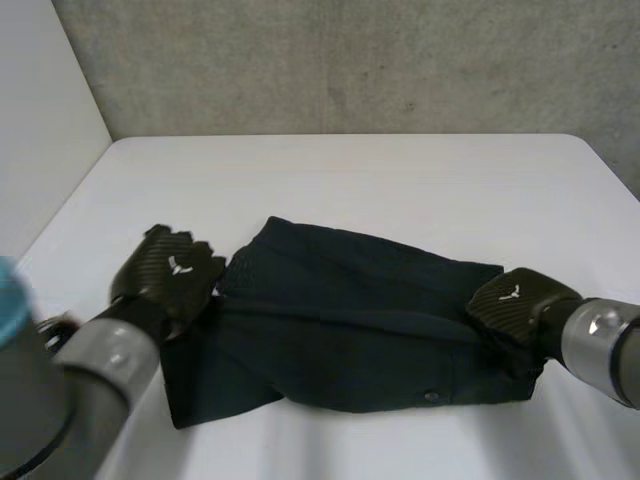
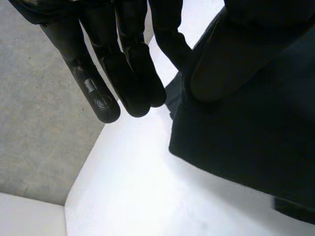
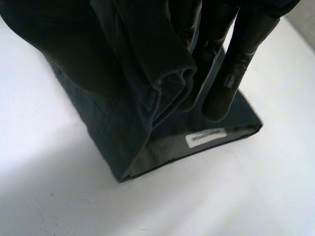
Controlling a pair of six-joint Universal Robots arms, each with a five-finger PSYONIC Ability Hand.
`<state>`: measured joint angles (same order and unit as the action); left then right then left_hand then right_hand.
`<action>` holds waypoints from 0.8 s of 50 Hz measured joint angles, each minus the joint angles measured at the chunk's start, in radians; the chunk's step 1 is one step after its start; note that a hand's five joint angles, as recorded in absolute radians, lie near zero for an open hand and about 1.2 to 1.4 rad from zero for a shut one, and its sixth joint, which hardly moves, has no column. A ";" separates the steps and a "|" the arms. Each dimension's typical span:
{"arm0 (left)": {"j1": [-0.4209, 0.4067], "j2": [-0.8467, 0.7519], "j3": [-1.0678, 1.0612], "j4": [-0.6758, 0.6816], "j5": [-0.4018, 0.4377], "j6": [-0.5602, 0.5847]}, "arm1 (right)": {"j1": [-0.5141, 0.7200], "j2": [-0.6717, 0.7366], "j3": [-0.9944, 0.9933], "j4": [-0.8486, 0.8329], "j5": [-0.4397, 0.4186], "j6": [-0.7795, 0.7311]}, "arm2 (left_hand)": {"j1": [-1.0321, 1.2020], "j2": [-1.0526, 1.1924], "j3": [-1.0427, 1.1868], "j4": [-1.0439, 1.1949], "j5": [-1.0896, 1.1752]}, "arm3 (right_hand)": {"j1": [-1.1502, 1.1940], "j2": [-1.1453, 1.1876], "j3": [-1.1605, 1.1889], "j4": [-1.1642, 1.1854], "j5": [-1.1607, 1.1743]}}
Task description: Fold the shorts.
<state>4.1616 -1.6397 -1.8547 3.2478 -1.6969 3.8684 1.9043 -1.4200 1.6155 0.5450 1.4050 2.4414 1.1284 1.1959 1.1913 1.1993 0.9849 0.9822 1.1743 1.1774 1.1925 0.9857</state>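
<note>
Dark navy shorts (image 1: 350,330) lie partly folded across the white table (image 1: 400,180). My left hand (image 1: 170,270) is at the shorts' left edge, by a leg hem. In the left wrist view its thumb (image 2: 221,69) presses on the cloth (image 2: 246,147) while the fingers (image 2: 133,83) reach out straight beside the hem, one of them behind the edge. My right hand (image 1: 515,300) is at the right end, on the waistband. There its fingers (image 3: 231,83) pinch bunched layers of the shorts (image 3: 123,142) against the thumb, above a white label (image 3: 205,138).
A grey concrete wall (image 1: 350,60) stands behind the table. A white wall (image 1: 40,120) runs along the table's left side. Bare table lies beyond the shorts and in front of them.
</note>
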 measured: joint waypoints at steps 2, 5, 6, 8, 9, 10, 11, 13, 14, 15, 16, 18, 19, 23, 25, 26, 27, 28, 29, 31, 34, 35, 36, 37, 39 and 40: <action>0.000 -0.077 0.044 0.057 0.000 0.034 | -0.006 0.042 -0.017 -0.012 0.003 0.003 | 0.000 0.000 0.000 0.000 0.000 | 0.000 0.000 0.000 0.000 0.000; -0.001 -0.213 0.147 0.158 0.001 0.095 | -0.017 0.108 -0.057 -0.045 0.015 0.011 | 0.000 0.001 0.001 0.000 0.000 | 0.000 0.000 0.000 0.000 0.000; -0.002 -0.284 0.211 0.209 0.003 0.125 | -0.021 0.138 -0.080 -0.070 0.026 0.015 | 0.000 0.001 0.001 0.000 0.000 | 0.000 0.000 0.000 0.000 0.000; -0.004 -0.359 0.283 0.255 0.006 0.153 | -0.024 0.166 -0.102 -0.103 0.044 0.018 | 0.000 0.001 0.001 0.000 0.000 | 0.000 0.000 0.000 0.000 0.000; -0.005 -0.415 0.339 0.282 0.011 0.171 | -0.025 0.185 -0.118 -0.132 0.060 0.020 | 0.000 0.001 0.001 0.000 0.000 | 0.000 0.000 0.000 0.000 0.000; -0.005 -0.474 0.402 0.306 0.019 0.187 | -0.026 0.205 -0.134 -0.166 0.079 0.021 | 0.000 0.001 0.001 0.000 0.000 | 0.000 0.000 0.000 0.000 0.000; -0.006 -0.522 0.456 0.322 0.026 0.199 | -0.026 0.222 -0.147 -0.196 0.097 0.021 | 0.000 0.001 0.001 0.000 0.000 | 0.000 0.000 0.000 0.000 0.000; -0.006 -0.593 0.536 0.338 0.039 0.211 | -0.025 0.248 -0.165 -0.243 0.123 0.020 | 0.000 0.001 0.001 0.000 0.000 | 0.000 0.000 0.000 0.000 0.000; -0.007 -0.646 0.598 0.346 0.050 0.216 | -0.024 0.267 -0.177 -0.275 0.141 0.019 | 0.000 0.001 0.001 0.000 0.000 | 0.000 0.000 0.000 0.000 0.000; -0.007 -0.677 0.634 0.349 0.057 0.219 | -0.022 0.285 -0.187 -0.303 0.155 0.017 | 0.000 0.001 0.001 0.000 0.000 | 0.000 0.000 0.000 0.000 0.000; -0.007 -0.701 0.663 0.351 0.063 0.220 | -0.022 0.297 -0.194 -0.321 0.164 0.016 | 0.000 0.001 0.001 0.000 0.003 | 0.000 0.000 0.000 0.000 0.000; -0.007 -0.748 0.715 0.352 0.075 0.221 | -0.020 0.324 -0.209 -0.356 0.179 0.014 | 0.000 0.001 0.001 0.000 0.009 | 0.000 0.000 0.000 0.000 0.000; -0.008 -0.815 0.787 0.352 0.097 0.219 | -0.018 0.368 -0.233 -0.411 0.199 0.011 | 0.000 0.001 0.001 0.000 0.017 | 0.000 0.000 0.000 0.000 0.000; -0.012 -0.896 0.866 0.360 0.133 0.213 | -0.014 0.432 -0.268 -0.501 0.225 0.007 | 0.000 0.001 0.001 0.000 0.030 | 0.000 0.000 0.000 0.000 0.002; -0.014 -0.925 0.888 0.377 0.148 0.211 | -0.013 0.458 -0.283 -0.541 0.236 0.005 | 0.002 0.001 0.001 0.000 0.030 | -0.004 -0.019 -0.017 -0.021 -0.009; -0.015 -0.932 0.893 0.385 0.152 0.211 | -0.013 0.465 -0.287 -0.553 0.239 0.005 | 0.003 0.001 0.001 0.000 0.029 | -0.015 -0.043 -0.046 -0.053 -0.035; -0.015 -0.937 0.897 0.392 0.155 0.210 | -0.012 0.470 -0.291 -0.561 0.242 0.005 | 0.003 0.001 0.001 0.000 0.029 | -0.015 -0.043 -0.046 -0.053 -0.035; -0.017 -0.947 0.902 0.408 0.160 0.210 | -0.012 0.479 -0.298 -0.580 0.248 0.005 | 0.003 0.001 0.001 0.000 0.029 | -0.102 -0.158 -0.142 -0.153 -0.121; -0.019 -0.957 0.907 0.434 0.164 0.210 | -0.011 0.491 -0.307 -0.600 0.254 0.005 | -0.202 -0.224 -0.219 -0.226 -0.186 | -0.396 -0.471 -0.469 -0.457 -0.418; -0.021 -0.964 0.907 0.462 0.166 0.210 | -0.011 0.501 -0.317 -0.621 0.261 0.007 | -0.280 -0.325 -0.317 -0.328 -0.285 | -0.511 -0.615 -0.613 -0.612 -0.578; -0.026 -0.958 0.885 0.500 0.164 0.210 | -0.013 0.496 -0.320 -0.645 0.268 0.023 | -0.738 -0.754 -0.742 -0.744 -0.700 | -0.751 -0.910 -0.919 -0.930 -0.889; -0.028 -0.953 0.876 0.507 0.163 0.210 | -0.014 0.491 -0.319 -0.650 0.268 0.029 | -0.738 -0.754 -0.742 -0.744 -0.700 | -0.764 -0.926 -0.941 -0.945 -0.903; -0.030 -0.941 0.859 0.515 0.162 0.210 | -0.015 0.478 -0.314 -0.658 0.269 0.043 | -0.903 -0.923 -0.905 -0.926 -0.874 | -0.770 -0.932 -0.948 -0.952 -0.909; -0.031 -0.919 0.835 0.524 0.160 0.208 | -0.016 0.467 -0.309 -0.664 0.268 0.054 | -0.903 -0.923 -0.905 -0.926 -0.874 | -0.770 -0.932 -0.948 -0.952 -0.909; -0.033 -0.894 0.811 0.529 0.159 0.205 | -0.018 0.441 -0.297 -0.671 0.266 0.078 | -0.931 -0.974 -0.967 -0.980 -0.929 | -0.778 -0.952 -0.968 -0.959 -0.915; -0.034 -0.868 0.785 0.532 0.158 0.200 | -0.019 0.427 -0.290 -0.674 0.264 0.089 | -0.931 -0.988 -0.978 -0.992 -0.940 | -0.778 -0.952 -0.968 -0.959 -0.915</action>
<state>4.1278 -2.5079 -1.0695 3.7793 -1.5388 4.0681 1.8855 -0.9933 1.3259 -0.1289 1.6686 2.5300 0.1973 0.2081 0.2130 0.2073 0.0452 0.2046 0.2223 0.2094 0.2332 0.0712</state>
